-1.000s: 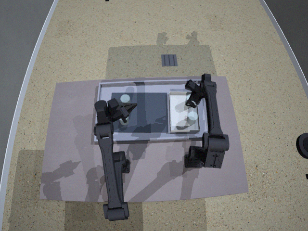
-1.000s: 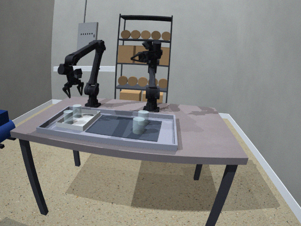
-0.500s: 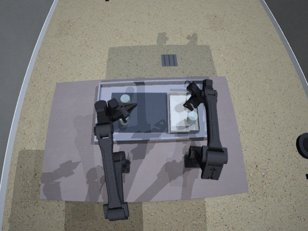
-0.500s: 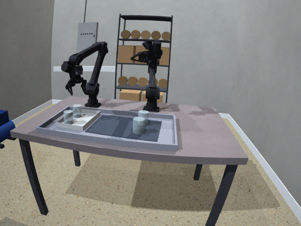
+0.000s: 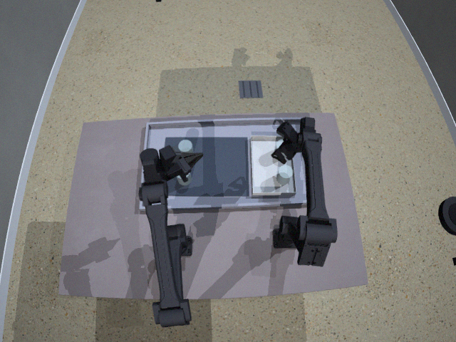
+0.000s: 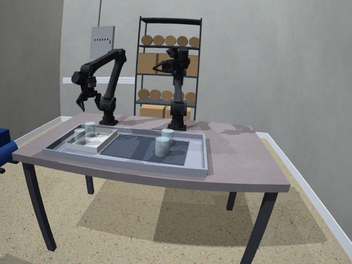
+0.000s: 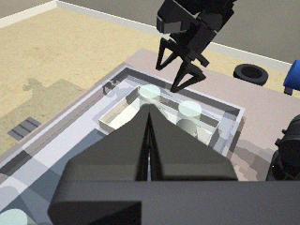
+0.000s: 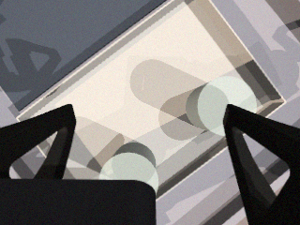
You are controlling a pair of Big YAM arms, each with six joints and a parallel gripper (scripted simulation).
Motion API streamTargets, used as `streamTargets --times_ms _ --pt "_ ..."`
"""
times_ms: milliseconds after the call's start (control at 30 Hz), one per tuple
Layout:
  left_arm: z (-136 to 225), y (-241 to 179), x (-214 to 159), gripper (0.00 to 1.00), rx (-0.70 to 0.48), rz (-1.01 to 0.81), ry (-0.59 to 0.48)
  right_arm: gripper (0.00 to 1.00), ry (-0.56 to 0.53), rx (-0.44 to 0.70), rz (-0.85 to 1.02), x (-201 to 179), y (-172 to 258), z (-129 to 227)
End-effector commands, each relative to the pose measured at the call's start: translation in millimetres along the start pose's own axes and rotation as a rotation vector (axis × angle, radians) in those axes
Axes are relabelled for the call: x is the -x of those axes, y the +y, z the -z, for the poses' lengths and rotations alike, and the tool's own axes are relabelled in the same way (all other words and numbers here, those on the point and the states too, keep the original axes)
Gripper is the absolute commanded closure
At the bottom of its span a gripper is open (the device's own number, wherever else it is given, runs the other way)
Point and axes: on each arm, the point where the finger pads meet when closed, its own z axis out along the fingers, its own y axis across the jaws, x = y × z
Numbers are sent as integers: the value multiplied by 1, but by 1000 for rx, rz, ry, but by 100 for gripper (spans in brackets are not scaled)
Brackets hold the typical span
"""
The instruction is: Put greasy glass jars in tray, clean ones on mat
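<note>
Possibly the wide-open, unladen right gripper (image 5: 281, 141) (image 6: 88, 106) (image 7: 168, 80) (image 8: 149, 114) risked clipping the two glass jars standing in the tray (image 5: 251, 167) (image 6: 82, 148) (image 7: 109, 127) (image 8: 94, 69) if it dipped carelessly; the left gripper (image 5: 201, 154) (image 6: 154, 68) (image 7: 149, 112) was clenched on nothing, above the mat (image 5: 230, 162) (image 6: 127, 147) (image 7: 35, 187) (image 8: 84, 28).

Left gripper (image 5: 201, 154) (image 6: 153, 68) (image 7: 149, 109) hangs closed; right gripper (image 6: 88, 105) (image 7: 166, 79) (image 8: 150, 112) points down, wide open
</note>
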Motion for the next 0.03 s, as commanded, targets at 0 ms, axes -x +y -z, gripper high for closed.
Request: streamTargets --times_ms 0 --pt "2 -3 13 100 -3 -43 -16 0 -26 -32 16 15 -10 8"
